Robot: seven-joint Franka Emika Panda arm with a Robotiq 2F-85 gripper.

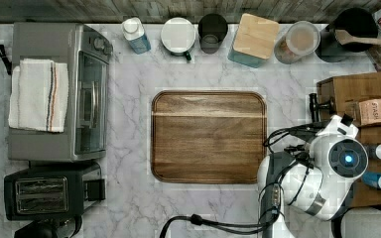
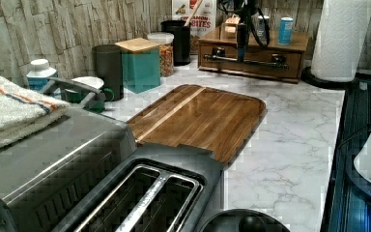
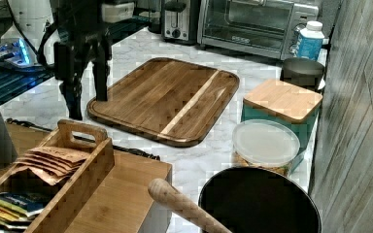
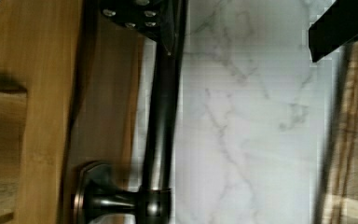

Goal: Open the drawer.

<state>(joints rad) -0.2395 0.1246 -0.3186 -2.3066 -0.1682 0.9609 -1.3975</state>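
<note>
Top view frames the white marbled surface (image 1: 129, 99), and the wooden cutting board (image 1: 209, 137) at its middle serves as the landmark for everything else. On the top view's left of the board stands the silver toaster oven (image 1: 59, 91) with a folded striped towel (image 1: 38, 95) on its roof, and below it sits a black two-slot toaster (image 1: 44, 191). Beyond the board's far edge runs a row of containers: a blue-labelled bottle (image 1: 135, 34), a white-lidded mug (image 1: 178, 35), a dark cup (image 1: 212, 32), a teal box with a wooden lid (image 1: 254, 38), a clear jar (image 1: 297, 42) and a black pot holding a wooden spoon (image 1: 364, 38).

On the top view's right of the board stands the drawer (image 2: 251, 53), a brown wooden unit that looks closed, its front facing the board. Its long black bar handle (image 2: 246, 60) runs along that front on two posts. A wooden caddy of tea packets (image 3: 53, 170) rests on the unit's top.

The white robot arm (image 1: 327, 168) reaches in between the board and the drawer. Its black hand (image 3: 85, 104) hangs in that gap with fingers spread apart and gripping nothing. In the wrist view one finger (image 4: 158, 21) lies right at the bar, while the other finger (image 4: 340, 28) sits out toward the board.
</note>
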